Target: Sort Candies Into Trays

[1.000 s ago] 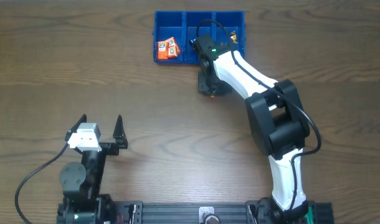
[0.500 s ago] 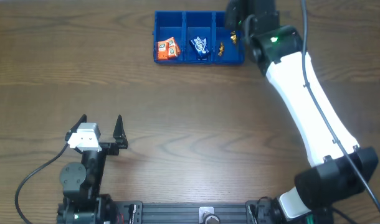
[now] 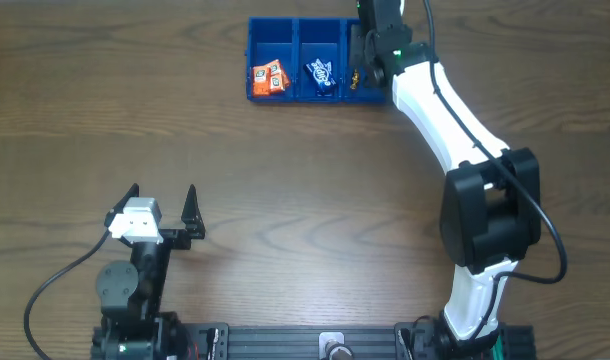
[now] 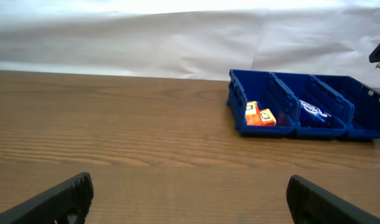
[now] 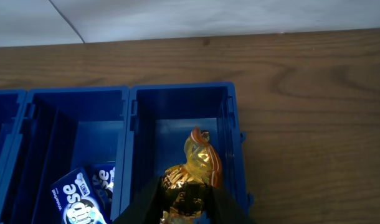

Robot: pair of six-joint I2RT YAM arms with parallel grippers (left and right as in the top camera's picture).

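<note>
Right wrist view shows crinkled gold-foil candy (image 5: 196,167).

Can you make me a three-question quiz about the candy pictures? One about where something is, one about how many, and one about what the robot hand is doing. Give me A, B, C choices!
1. Where are the orange candies?
A. In the left compartment of the blue tray
B. In the tray's middle compartment
C. On the bare table

2. How many compartments does the blue tray have?
A. Two
B. Three
C. Five

3. What is the right gripper doing?
A. Hanging wide open and empty
B. Holding a gold candy
C. Holding an orange candy

Answers:
1 A: the top view shows them lying in the left compartment.
2 B: three compartments sit side by side.
3 B: the right wrist view shows the gold candy clamped in it, above the tray's right compartment.
</note>
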